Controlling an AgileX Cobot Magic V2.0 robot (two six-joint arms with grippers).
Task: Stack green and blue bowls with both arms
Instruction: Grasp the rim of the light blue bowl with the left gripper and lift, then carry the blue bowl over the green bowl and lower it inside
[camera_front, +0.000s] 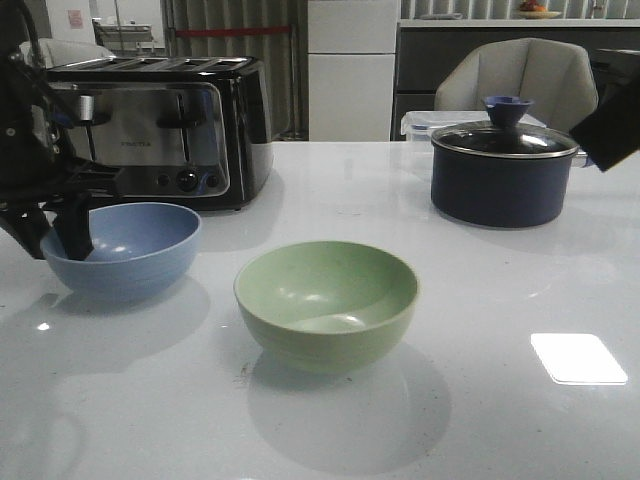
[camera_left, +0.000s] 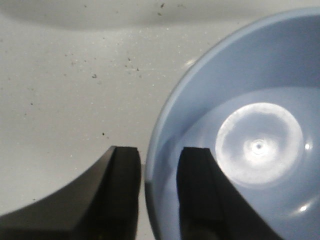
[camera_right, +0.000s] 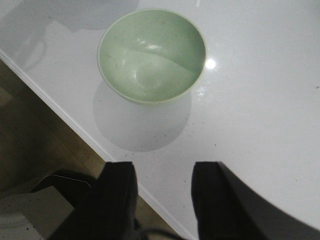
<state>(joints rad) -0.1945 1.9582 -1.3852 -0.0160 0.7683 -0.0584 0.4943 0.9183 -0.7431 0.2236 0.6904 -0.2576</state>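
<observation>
- The blue bowl (camera_front: 122, 250) is seen at the left of the front view, upright on the white table (camera_front: 480, 300); the green bowl (camera_front: 327, 303) stands near the centre, apart from it and empty.
- The left gripper (camera_left: 159, 192) is set astride the blue bowl's rim, one finger inside and one outside. A narrow gap shows beside the rim, so the wall is not yet pinched.
- The right gripper (camera_right: 161, 200) is held spread and empty, well back from the green bowl (camera_right: 152, 55), above the table's edge.
- A toaster (camera_front: 160, 125) sits at upper left behind the blue bowl, and a dark lidded pot (camera_front: 503, 170) at upper right.
- A thin rim hold is judged risky: the bowl could tilt or slip when lifted.
- A nudge of the green bowl by the carried bowl could spoil the stacking.
</observation>
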